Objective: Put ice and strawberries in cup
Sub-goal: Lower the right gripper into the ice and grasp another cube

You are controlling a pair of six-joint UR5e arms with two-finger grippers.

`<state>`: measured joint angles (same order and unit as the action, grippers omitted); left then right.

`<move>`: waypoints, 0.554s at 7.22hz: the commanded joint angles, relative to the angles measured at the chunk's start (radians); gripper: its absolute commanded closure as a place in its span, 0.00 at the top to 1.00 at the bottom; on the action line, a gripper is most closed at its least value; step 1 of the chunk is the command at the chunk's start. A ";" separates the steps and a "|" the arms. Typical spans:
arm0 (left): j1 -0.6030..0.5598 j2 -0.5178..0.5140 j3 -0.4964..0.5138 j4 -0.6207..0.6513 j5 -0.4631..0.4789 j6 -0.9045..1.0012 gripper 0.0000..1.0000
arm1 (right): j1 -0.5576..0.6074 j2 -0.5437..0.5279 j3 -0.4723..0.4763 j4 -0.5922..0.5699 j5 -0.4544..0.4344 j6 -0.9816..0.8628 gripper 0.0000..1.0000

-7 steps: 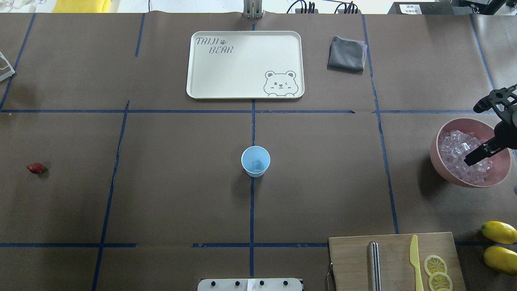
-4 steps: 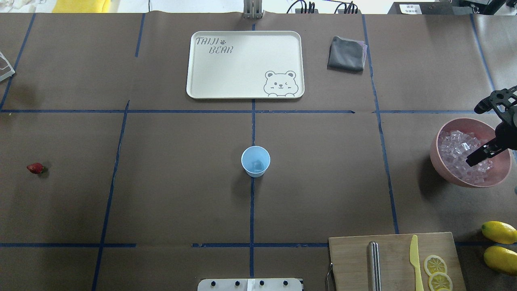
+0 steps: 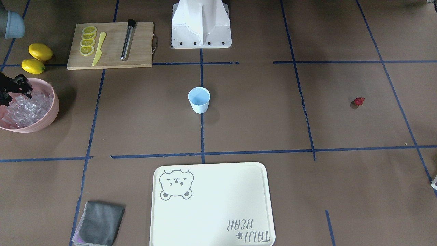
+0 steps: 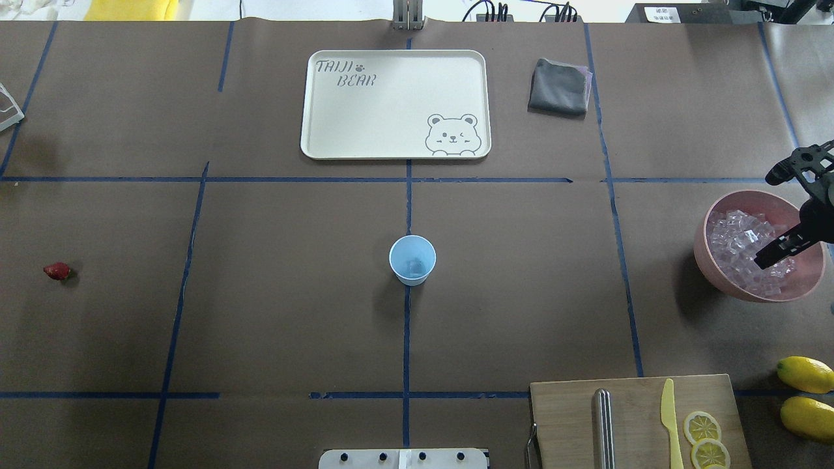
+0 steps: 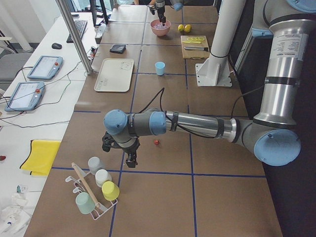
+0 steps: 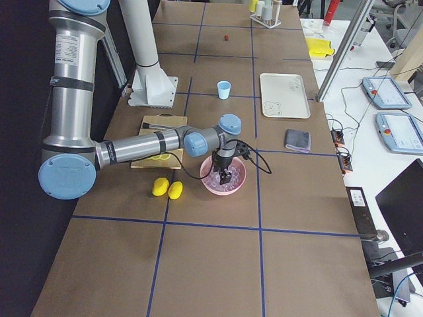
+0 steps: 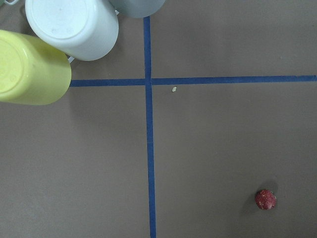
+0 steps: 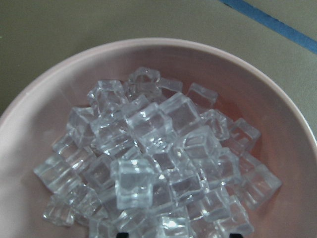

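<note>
The pale blue cup [image 4: 412,259] stands upright at the table's middle, with what looks like one clear cube in its bottom. The ice [image 8: 148,163] is heaped in a pink bowl [image 4: 717,267] at the right edge. My right gripper [image 4: 772,254] hangs over that heap, open, its dark fingertips [image 8: 120,234] barely showing at the bottom of the right wrist view. A small red strawberry [image 4: 57,271] lies alone at the far left. My left gripper [image 5: 129,155] hovers near the strawberry [image 5: 156,142]; it is open.
A cream tray [image 4: 313,130] and a folded grey cloth [image 4: 559,86] lie at the far side. A cutting board [image 4: 567,417] with lemon slices, a yellow knife and a metal rod sits near the base, two lemons [image 4: 805,374] beside it. Upturned cups [image 7: 34,67] stand near the left arm.
The right gripper has drifted slightly to the right over the ice bowl. Cup and strawberry have not moved.
</note>
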<state>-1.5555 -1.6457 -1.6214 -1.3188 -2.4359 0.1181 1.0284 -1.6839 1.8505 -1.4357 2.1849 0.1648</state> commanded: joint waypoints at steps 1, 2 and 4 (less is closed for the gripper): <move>0.000 0.001 0.000 0.000 0.000 0.000 1.00 | -0.007 0.006 -0.002 -0.002 -0.001 0.001 0.68; 0.000 0.001 0.000 0.000 0.000 0.000 1.00 | -0.007 0.006 -0.002 -0.002 -0.001 0.001 0.65; 0.000 0.001 0.000 0.000 0.000 0.000 1.00 | -0.007 0.000 -0.004 0.000 -0.001 -0.004 0.52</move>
<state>-1.5555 -1.6445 -1.6214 -1.3192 -2.4360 0.1181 1.0220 -1.6806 1.8476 -1.4370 2.1844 0.1639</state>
